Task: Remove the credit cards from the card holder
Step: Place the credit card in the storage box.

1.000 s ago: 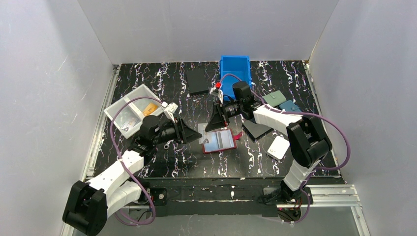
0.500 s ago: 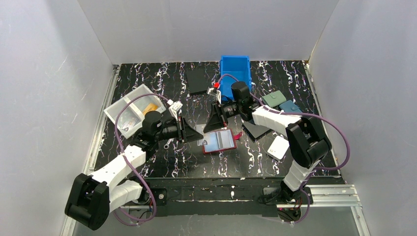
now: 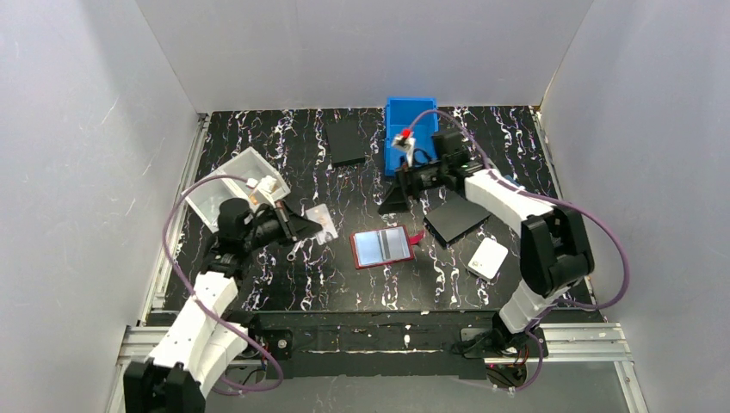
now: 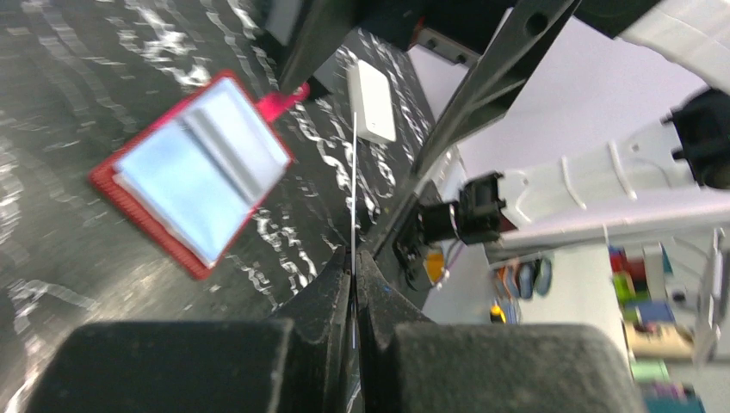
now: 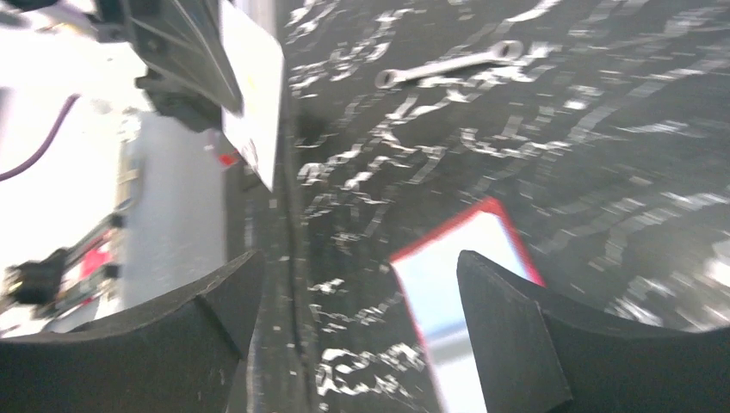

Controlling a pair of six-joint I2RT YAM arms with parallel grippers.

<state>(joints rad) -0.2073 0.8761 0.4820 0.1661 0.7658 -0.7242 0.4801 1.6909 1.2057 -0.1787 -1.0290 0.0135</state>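
The left gripper [image 3: 303, 225] is clamped on a whitish credit card [image 3: 323, 222]. It holds the card off the black marbled table [image 3: 284, 138], between the white tray [image 3: 219, 172] and the card holder [image 3: 381, 248] and clear of both. The right gripper [image 3: 393, 200] stands spread with nothing between its fingers, over the table just beyond the holder's far edge and in front of the blue bin [image 3: 411, 107].

Two black flat cases lie on the table, one [image 3: 346, 142] far back beside the bin and one [image 3: 454, 220] just right of the holder. The card holder lies open and flat near the middle of the table with its pale blue-grey pockets up. Its long axis runs roughly left to right, slightly tilted, and its red snap tab [image 3: 416, 237] points right toward the nearer case. A white wallet [image 3: 487, 258] lies further right, toward the front. A small wrench [image 3: 297, 252] lies on the table close by the left gripper.

The left wrist view shows the card edge-on — a thin line running straight out from the pinched fingertips [image 4: 331, 292], with the open holder [image 4: 194, 168] beyond on the left. The right wrist view instead shows the card's broad pale face [image 5: 254, 112] — and, between its own parted fingers [image 5: 215, 327], a red-edged corner of the holder [image 5: 465, 275]. Any print on the card is too small and blurred to read.
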